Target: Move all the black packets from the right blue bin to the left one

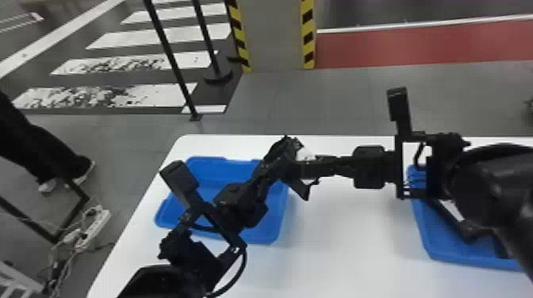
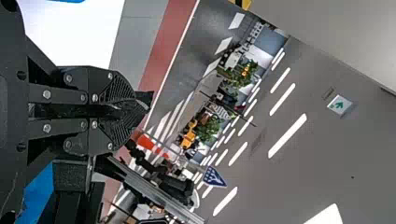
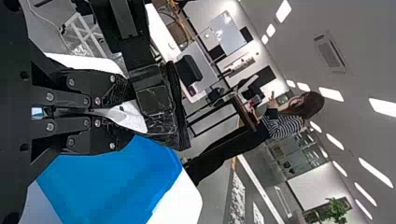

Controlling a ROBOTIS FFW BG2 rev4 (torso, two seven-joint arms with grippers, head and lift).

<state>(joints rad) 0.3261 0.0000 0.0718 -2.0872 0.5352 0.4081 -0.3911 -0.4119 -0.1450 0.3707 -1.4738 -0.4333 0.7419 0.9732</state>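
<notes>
White tabletop (image 1: 349,245) between blue bins (image 1: 275,216)

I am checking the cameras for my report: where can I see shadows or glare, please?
Head view: soft shadow on the white table beside the left blue plastic bin; left wrist view: table washed out, long ceiling lights glaring; right wrist view: small highlights on the crinkled, glossy black plastic packet.

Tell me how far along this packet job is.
Done: none confirmable; the left arm hides much of the left bin. In hand: the right gripper holds a black packet near that bin. Remaining: probably releasing it there; the right arm partly covers the right bin, so more may wait.
</notes>
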